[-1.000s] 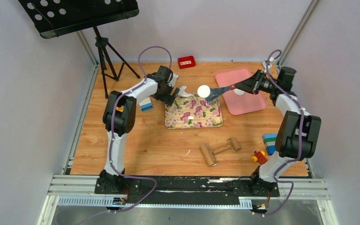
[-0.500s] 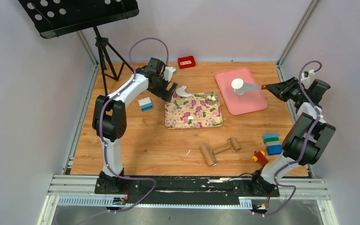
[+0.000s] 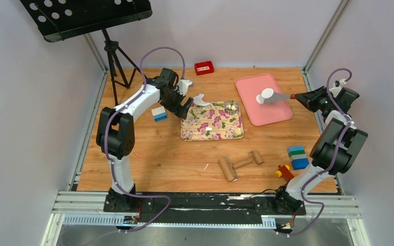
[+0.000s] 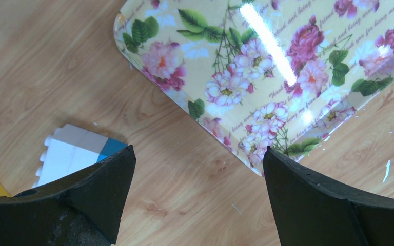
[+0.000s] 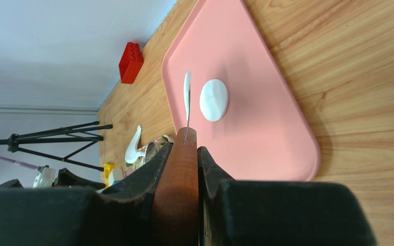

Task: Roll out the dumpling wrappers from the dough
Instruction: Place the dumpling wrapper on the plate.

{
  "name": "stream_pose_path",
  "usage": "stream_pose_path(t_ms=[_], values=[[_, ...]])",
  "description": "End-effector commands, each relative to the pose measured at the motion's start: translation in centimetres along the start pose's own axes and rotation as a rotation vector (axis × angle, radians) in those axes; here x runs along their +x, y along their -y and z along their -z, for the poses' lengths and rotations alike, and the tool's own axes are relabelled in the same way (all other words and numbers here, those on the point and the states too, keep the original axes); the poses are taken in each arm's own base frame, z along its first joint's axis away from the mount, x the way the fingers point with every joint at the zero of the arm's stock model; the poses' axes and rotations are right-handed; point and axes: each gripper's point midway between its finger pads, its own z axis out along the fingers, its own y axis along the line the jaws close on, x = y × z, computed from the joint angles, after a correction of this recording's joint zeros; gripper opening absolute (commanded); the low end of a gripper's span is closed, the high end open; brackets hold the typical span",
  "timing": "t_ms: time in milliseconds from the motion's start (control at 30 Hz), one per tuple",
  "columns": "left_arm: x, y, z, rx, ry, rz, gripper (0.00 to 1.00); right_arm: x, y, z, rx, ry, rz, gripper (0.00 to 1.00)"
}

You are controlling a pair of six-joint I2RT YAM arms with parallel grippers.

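Currently my right gripper (image 5: pixel 184 149) clamps spatula (image 3: pixel 282 96), tilted so wrapper (image 3: pixel 265 96) can slide onto pink tray (image 3: pixel 250 84); left gripper (image 4: pixel 197 174) wide, empty.

The wooden table (image 3: pixel 154 154) carries a floral tray (image 3: pixel 205 128) at centre, a pink tray (image 3: pixel 259 115) at rear right and a red block (image 3: pixel 203 67) at rear centre. A white-and-blue block (image 3: pixel 159 114) lies left of the floral tray. Nearer the front lie a rolling pin (image 3: pixel 236 165), stacked blocks (image 3: pixel 297 156) and a red-and-yellow toy (image 3: pixel 283 171).
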Motion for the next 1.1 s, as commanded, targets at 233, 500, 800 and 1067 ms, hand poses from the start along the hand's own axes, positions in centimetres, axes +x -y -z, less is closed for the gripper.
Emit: stream_pose_path(t_ms=[233, 500, 800, 1067], values=[[-1.3, 0.6, 1.1, 0.023, 0.077, 0.001, 1.00, -1.0, -0.4, -2.4, -0.020, 0.013, 0.080, 0.00], [-0.9, 0.7, 0.7, 0.027, 0.071, 0.004, 1.00, -0.6, -0.2, -2.5, -0.023, 0.009, 0.077, 0.00], [-0.8, 0.8, 0.3, 0.032, 0.065, 0.007, 1.00, -0.5, 0.1, -2.7, -0.018, 0.000, 0.082, 0.00], [-0.5, 0.9, -0.2, 0.036, 0.055, 0.008, 1.00, -0.1, 0.5, -2.9, -0.008, -0.010, 0.086, 0.00]])
